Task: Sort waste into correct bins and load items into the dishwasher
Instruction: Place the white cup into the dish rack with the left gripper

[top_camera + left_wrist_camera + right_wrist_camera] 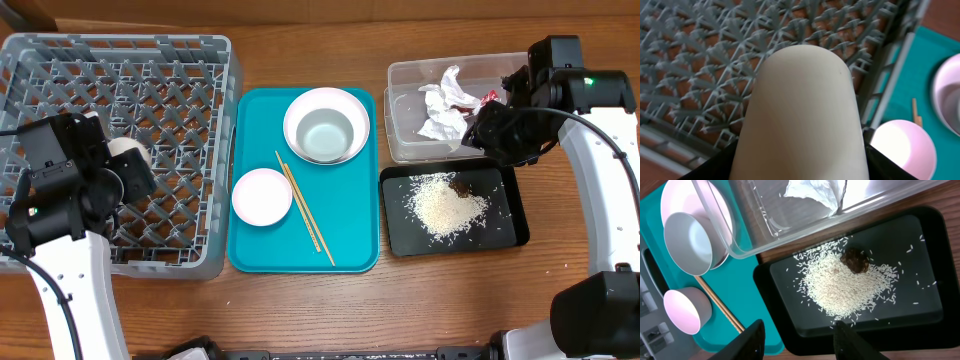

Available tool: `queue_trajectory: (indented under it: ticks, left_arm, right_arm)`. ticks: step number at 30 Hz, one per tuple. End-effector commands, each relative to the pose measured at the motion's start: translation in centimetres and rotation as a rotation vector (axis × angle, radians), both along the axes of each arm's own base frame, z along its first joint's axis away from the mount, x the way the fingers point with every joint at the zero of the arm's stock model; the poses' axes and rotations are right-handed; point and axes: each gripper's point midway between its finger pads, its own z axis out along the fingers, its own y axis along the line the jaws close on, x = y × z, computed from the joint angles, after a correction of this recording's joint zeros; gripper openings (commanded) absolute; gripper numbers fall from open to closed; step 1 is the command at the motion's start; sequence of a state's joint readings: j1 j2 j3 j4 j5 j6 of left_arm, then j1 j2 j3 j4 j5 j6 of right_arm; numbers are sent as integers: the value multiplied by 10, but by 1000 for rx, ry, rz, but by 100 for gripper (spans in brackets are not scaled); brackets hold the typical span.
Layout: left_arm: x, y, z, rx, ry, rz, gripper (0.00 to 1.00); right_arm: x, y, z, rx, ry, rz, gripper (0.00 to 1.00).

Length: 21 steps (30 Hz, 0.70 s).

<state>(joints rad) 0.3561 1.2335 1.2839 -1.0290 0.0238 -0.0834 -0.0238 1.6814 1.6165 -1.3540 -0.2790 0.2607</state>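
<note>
White cup (800, 115) is pinched between the 2 fingers of the left gripper (128, 162), which press on its sides. It hangs over the dish rack (180, 60), whose grey lattice spreads beneath and ahead of that gripper. I cannot tell if the cup touches the grid.

To the right of the left gripper, just past the rack wall, lies the teal tray (250, 250). On it, nearest that gripper, sits the pink saucer (262, 196). Just beyond the saucer lie the 2 chopsticks (305, 208), side by side and slanted. The bowl (326, 128) stands farther off, resting on the white plate (672, 195).

Farther right, the clear tub (400, 140) holds the crumpled napkin (447, 105), just to the left of the right gripper (799, 332). The red wrapper (490, 97) shows in the tub just beside that gripper.

The right gripper is spread, its 2 fingers apart with nothing between them. It hovers at the edge where the tub meets the black tray (505, 235). Below and just ahead of its fingertips, the rice (845, 287) lies heaped on the tray. A brown bit (855, 261) rests at the far edge of the heap, and stray grains are scattered around it.
</note>
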Motion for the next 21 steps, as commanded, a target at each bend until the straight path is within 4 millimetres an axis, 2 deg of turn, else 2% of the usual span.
queue_trajectory:
  ticks: [1,9,21]
  left_arm:
    - [-9,20,-20,30,108,127,62]
    - [-9,29,-63,17,283,155,62]
    - [-4,35,-103,-10,409,176,68]
  right_arm:
    - [-1,-3,14,-23,-50,3,47]
    - [-5,-4,13,-32,-40,26,47]
    - [-7,-4,12,-32,-32,26,47]
